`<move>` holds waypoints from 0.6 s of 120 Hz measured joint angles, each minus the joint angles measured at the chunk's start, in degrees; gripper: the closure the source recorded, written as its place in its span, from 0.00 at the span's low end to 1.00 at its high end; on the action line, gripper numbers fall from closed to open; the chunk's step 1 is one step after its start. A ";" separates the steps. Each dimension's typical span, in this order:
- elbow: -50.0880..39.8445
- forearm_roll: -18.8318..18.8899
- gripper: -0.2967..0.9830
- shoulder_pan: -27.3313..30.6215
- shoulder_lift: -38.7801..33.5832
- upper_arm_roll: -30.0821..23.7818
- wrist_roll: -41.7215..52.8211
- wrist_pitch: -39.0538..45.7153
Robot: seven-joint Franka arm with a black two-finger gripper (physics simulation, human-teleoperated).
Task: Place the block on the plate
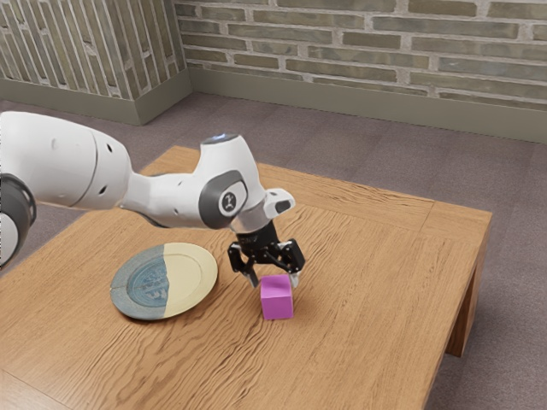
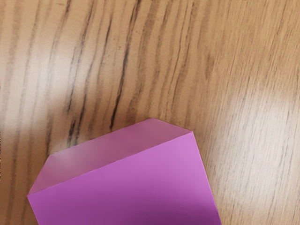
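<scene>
Exterior view: plate (image 1: 190, 280), part blue-grey, part cream, flat on the tabletop (image 1: 376, 299). Magenta block (image 1: 277, 301) on the wood, off the plate toward the exterior view's right. My fingers (image 1: 252, 278) stand open at its top. Arm (image 1: 169, 200) bears a round badge (image 1: 229, 202); mark too small to read.

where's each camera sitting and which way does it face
Exterior view: at the arm's side, looking down across the wooden table toward the brick wall; the white arm enters from the exterior view's left, its black pincer at the block, the plate nearby.
Wrist view: carried at the arm's end by the pincer, looking down at the block and the wood beside it.
Shared: both show the block and part of the tabletop.
</scene>
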 joint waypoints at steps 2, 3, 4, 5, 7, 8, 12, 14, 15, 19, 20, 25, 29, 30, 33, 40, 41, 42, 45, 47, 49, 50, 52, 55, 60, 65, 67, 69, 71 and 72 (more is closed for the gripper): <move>-0.01 -0.09 0.23 0.00 0.17 0.02 -0.40 0.16; -0.01 -0.13 0.23 0.00 0.26 0.02 -0.60 0.24; -0.02 -0.17 0.23 0.00 0.34 0.03 -0.80 0.33; -0.01 -0.20 0.23 0.00 0.44 0.03 -0.99 0.40; 0.02 -0.26 0.23 0.00 0.64 0.04 -1.38 0.55; 0.03 -0.29 0.23 0.00 0.72 0.04 -1.56 0.62; 0.16 -0.39 0.23 0.00 1.22 0.05 -2.29 0.88; 0.25 -0.42 0.23 0.00 1.46 0.06 -2.63 1.00; 0.29 -0.43 0.23 0.00 1.59 0.06 -2.80 1.07; 0.42 -0.48 0.23 0.00 2.05 0.06 -3.45 1.39; 0.44 -0.49 0.23 0.00 2.16 0.06 -3.61 1.47; 0.55 -0.52 0.23 0.00 2.76 0.06 -4.37 1.84; 0.60 -0.55 0.23 0.00 3.13 0.06 -4.94 2.09; 0.61 -0.55 0.23 0.00 3.20 0.06 -5.08 2.15; 0.63 -0.56 0.23 0.00 3.40 0.09 -5.48 2.31; 0.65 -0.61 0.25 0.00 3.85 0.13 -6.36 2.61; 0.65 -0.62 0.25 0.00 3.89 0.13 -6.48 2.65; 0.65 -0.63 0.26 0.00 3.93 0.14 -6.59 2.68; 0.65 -0.64 0.27 0.00 4.01 0.14 -6.93 2.78; 0.66 -0.62 0.28 0.00 4.06 0.14 -7.15 2.84; 0.66 -0.61 0.29 0.00 4.12 0.15 -7.36 2.89; 0.66 -0.61 0.29 0.00 4.15 0.15 -7.46 2.92; 0.66 -0.59 0.30 0.00 4.18 0.15 -7.66 2.96; 0.66 -0.51 0.32 0.00 4.23 0.15 -7.94 3.03; 0.66 -0.37 0.34 0.04 4.29 0.15 -8.37 3.12; 0.66 -0.23 0.36 0.10 4.33 0.15 -8.78 3.19; 0.66 -0.18 0.37 0.14 4.38 0.15 -8.94 3.22; 0.66 -0.13 0.37 0.18 4.42 0.15 -9.10 3.24; 0.66 -0.10 0.38 0.20 4.48 0.15 -9.24 3.27; 0.66 -0.09 0.38 0.21 4.51 0.15 -9.31 3.28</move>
